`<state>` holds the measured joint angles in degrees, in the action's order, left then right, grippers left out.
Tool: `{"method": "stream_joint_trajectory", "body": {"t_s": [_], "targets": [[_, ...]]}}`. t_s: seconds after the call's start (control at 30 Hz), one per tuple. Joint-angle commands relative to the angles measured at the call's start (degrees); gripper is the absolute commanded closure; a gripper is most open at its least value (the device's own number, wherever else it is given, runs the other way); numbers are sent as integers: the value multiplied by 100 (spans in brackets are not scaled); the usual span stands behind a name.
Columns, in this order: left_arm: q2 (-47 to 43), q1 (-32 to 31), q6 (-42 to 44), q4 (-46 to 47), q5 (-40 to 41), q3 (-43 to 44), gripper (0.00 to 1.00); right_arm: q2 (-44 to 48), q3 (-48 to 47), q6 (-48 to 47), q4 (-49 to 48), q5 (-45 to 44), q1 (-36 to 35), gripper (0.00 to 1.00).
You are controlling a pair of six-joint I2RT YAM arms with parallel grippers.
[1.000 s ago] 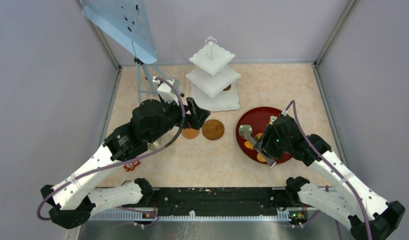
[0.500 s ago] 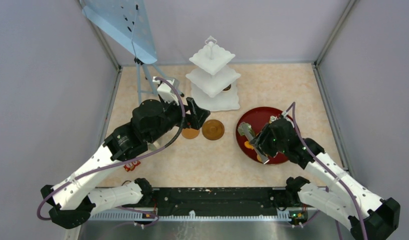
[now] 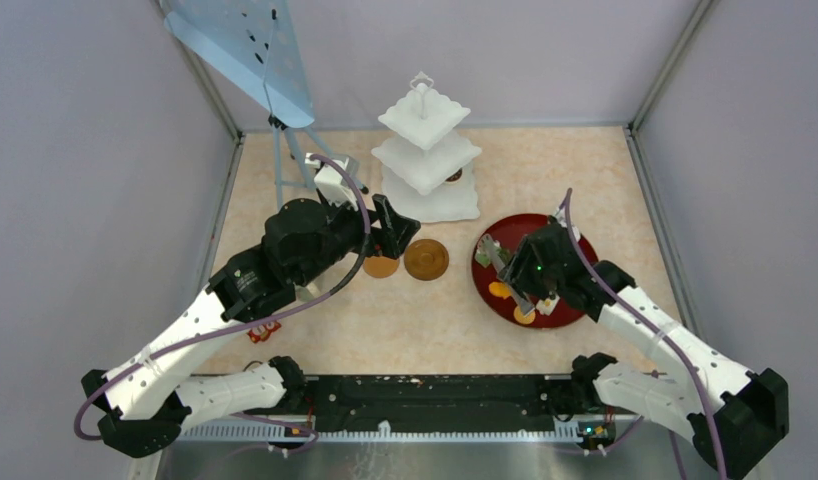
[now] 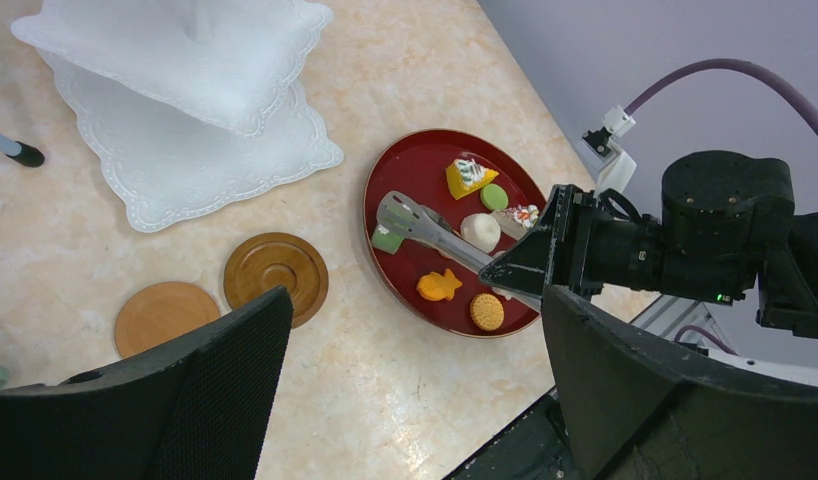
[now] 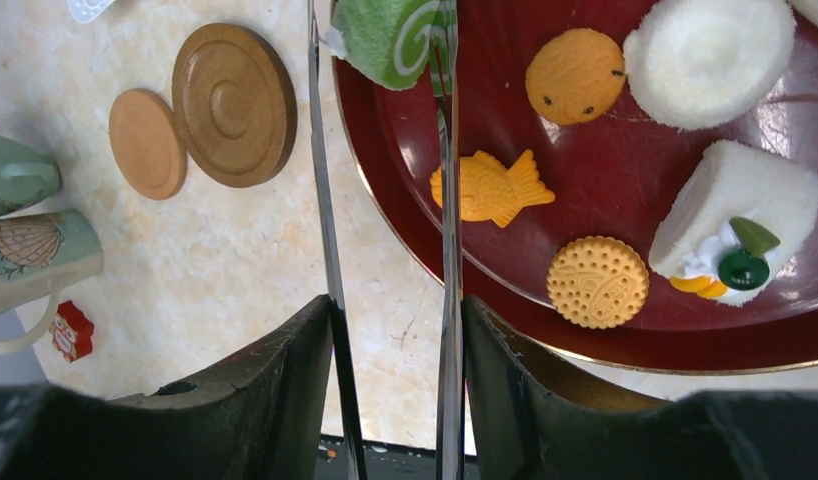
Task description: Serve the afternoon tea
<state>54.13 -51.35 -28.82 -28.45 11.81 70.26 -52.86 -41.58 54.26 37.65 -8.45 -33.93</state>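
Note:
My right gripper [image 5: 397,305] is part open on the metal tongs [image 5: 447,200], holding them with both arms apart. The tong tips are open around a green swirl roll [image 5: 390,35] at the left rim of the dark-red tray [image 4: 415,175]. On the tray lie an orange fish [image 5: 490,188], a dotted biscuit [image 5: 597,282], an orange round [image 5: 575,75], a white puff [image 5: 710,60] and a white cake with fruit [image 5: 735,220]. A yellow wedge [image 4: 469,177] and a green round [image 4: 494,197] sit at the tray's far side. My left gripper [image 4: 415,300] hangs open and holds nothing, above the table near two wooden coasters [image 4: 275,275].
A white three-tier stand [image 3: 425,150] rises at the back centre, left of the tray. A teal cup [image 5: 15,175] and a cream mug [image 5: 30,255] lie at the left beside a small red item [image 5: 73,330]. A blue rack [image 3: 250,60] leans in the back left corner.
My right arm has shifted up and left over the tray with the tongs, whose tips stay at the left rim on the green roll. The left arm has not moved.

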Motion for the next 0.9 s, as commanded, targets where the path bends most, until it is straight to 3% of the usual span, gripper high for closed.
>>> {"method": "stream_joint_trajectory", "body": {"t_s": [0.0, 0.2, 0.63, 0.87], "targets": [[-25, 22, -25, 259, 14, -25, 1, -191, -558, -570, -162, 80, 71, 52], [-34, 22, -58, 305, -41, -72, 1, -771, -968, -1014, 273, 220, 71, 52], [-63, 20, -85, 365, -60, -156, 1, -949, -1219, -1338, 757, 34, 53, 55], [-34, 25, -63, 346, -61, -131, 1, -1019, -1472, -1747, 1066, -617, -47, 58]]}}
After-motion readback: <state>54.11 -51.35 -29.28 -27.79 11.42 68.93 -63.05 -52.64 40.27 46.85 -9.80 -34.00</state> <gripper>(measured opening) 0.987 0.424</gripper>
